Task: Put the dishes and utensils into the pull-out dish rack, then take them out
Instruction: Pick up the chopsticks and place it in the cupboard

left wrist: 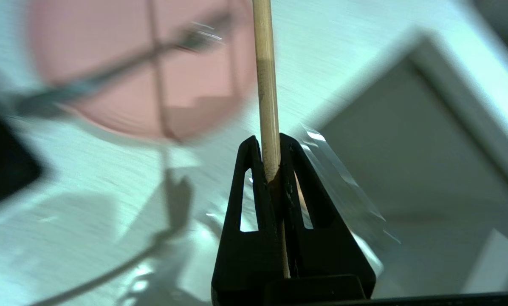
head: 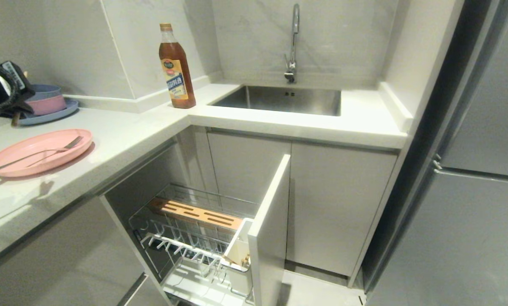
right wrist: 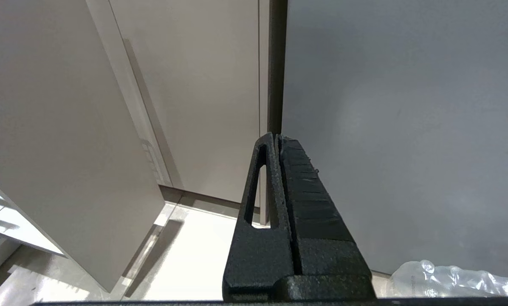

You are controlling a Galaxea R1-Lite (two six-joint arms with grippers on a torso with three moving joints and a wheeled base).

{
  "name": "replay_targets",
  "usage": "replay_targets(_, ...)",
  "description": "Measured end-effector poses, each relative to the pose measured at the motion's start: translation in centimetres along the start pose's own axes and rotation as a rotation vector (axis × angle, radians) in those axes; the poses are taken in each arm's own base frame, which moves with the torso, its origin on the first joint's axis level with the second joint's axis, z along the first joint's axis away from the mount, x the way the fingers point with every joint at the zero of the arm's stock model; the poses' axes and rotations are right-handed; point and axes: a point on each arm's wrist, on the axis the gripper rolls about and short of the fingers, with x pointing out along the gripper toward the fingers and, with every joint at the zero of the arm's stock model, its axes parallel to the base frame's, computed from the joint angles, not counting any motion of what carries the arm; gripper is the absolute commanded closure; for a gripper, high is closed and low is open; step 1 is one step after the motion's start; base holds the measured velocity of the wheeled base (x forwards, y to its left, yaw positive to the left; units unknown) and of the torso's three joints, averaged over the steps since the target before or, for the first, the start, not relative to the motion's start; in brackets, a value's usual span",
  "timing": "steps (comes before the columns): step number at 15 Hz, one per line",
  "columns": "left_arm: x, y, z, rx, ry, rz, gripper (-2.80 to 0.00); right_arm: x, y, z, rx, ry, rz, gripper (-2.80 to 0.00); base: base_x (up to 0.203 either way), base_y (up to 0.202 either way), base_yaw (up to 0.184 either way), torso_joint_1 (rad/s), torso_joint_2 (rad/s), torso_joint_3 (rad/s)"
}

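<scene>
Pull-out dish rack (head: pixel 203 238) stood open under the counter (head: pixel 122 140), wooden strip (head: pixel 194 212) across its wires. Pink plate (head: pixel 39 152) lay on the counter, fork (head: pixel 46 151) resting across it. Oil bottle (head: pixel 176 68) stood beside the sink (head: pixel 279 100); stacked bowls (head: pixel 46 102) sat behind the plate.

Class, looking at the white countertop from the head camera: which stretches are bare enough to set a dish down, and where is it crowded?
Bare: the white countertop between the round pink plate and the tall amber bottle, and right of the steel sink. Crowded: the far left, where the stacked blue and pink bowls stand by the left gripper.
</scene>
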Motion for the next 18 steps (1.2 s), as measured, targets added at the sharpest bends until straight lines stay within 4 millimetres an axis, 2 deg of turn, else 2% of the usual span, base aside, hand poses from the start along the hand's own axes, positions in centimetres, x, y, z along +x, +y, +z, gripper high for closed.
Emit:
replay_targets(3,-4.6,-2.1,-1.9,0.037,0.077,-0.318,0.0,0.0,0.0,0.0,0.0,0.0,0.0,0.0,0.0,0.0,0.0,0.0,0.0,0.0)
replay_targets(6,-6.8,-3.7,-4.9,0.118,0.203,-0.503,0.0,0.0,0.0,0.0,0.0,0.0,0.0,0.0,0.0,0.0,0.0,0.0,0.0,0.0)
replay_targets(8,-6.8,-4.5,-7.4,0.164,0.316,-0.543,0.0,0.0,0.0,0.0,0.0,0.0,0.0,0.0,0.0,0.0,0.0,0.0,0.0,0.0)
replay_targets(11,-6.2,-4.8,-11.2,0.252,0.554,-0.503,0.0,0.0,0.0,0.0,0.0,0.0,0.0,0.0,0.0,0.0,0.0,0.0,0.0,0.0)
replay_targets(14,-5.6,-4.5,-13.5,0.329,0.816,-0.436,0.0,0.0,0.0,0.0,0.0,0.0,0.0,0.0,0.0,0.0,0.0,0.0,0.0,0.0)
replay_targets(18,-3.5,-5.3,-15.3,0.383,0.998,-0.312,0.0,0.0,0.0,0.0,0.0,0.0,0.0,0.0,0.0,0.0,0.0,0.0,0.0,0.0)
